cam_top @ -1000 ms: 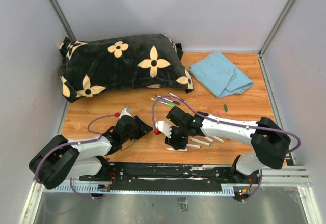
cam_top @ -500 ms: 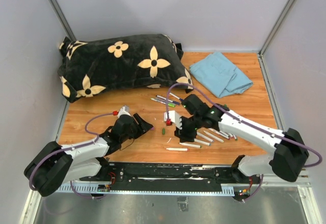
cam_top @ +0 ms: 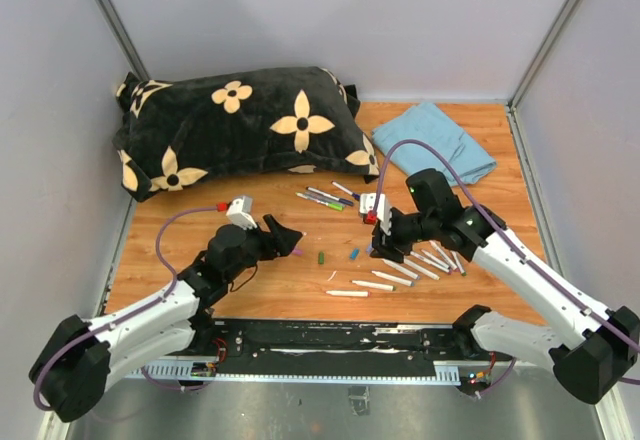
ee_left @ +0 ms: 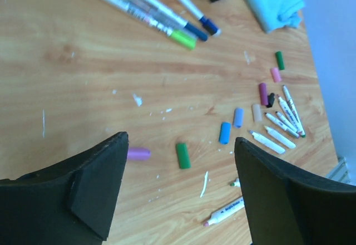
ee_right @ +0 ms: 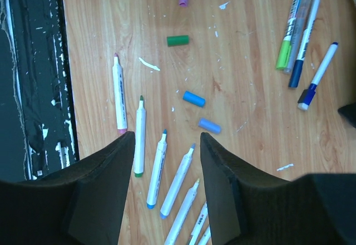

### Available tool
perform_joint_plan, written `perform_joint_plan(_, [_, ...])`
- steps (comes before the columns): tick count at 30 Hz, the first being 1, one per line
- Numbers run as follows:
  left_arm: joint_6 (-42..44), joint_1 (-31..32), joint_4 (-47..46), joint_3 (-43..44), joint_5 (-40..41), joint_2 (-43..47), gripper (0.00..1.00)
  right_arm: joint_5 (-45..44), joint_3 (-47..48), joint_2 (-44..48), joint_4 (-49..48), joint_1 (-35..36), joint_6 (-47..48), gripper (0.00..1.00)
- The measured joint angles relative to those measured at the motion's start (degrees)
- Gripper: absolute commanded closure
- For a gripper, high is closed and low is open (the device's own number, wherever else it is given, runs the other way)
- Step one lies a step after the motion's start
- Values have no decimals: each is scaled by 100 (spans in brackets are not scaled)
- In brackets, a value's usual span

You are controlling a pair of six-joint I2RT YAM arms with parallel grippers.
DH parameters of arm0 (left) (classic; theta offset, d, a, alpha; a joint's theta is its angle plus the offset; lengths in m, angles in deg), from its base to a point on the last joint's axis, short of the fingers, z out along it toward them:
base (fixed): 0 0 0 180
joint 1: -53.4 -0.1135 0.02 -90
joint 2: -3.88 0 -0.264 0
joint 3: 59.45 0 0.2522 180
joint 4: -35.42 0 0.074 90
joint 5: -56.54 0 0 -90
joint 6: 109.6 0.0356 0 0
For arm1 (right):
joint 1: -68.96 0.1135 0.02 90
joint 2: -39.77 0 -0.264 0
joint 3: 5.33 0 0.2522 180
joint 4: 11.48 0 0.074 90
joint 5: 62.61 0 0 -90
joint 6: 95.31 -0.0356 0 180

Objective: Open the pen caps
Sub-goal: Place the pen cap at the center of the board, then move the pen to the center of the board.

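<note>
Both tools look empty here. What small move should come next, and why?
Probably the left tool should reach for the capped pens: it is open and empty, and those pens have their caps on.

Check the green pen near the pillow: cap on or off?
On. The green pen has its cap seated over one end, while the pens nearer the arms show bare tips.
</note>
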Motion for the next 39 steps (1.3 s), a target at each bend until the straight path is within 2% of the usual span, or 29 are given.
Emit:
perform_joint_plan(3, [361,-2,-168,-2,0,367,10,59,-87,-17,7,-20,15,48])
perform_joint_plan(10, [730,-2,-463,0,0,671,9,68,-125,-44,7,-26,74,47])
perform_joint_plan(39, [787,-2,-756,522,-299,-739,9,66,-127,-44,7,-28,142,46])
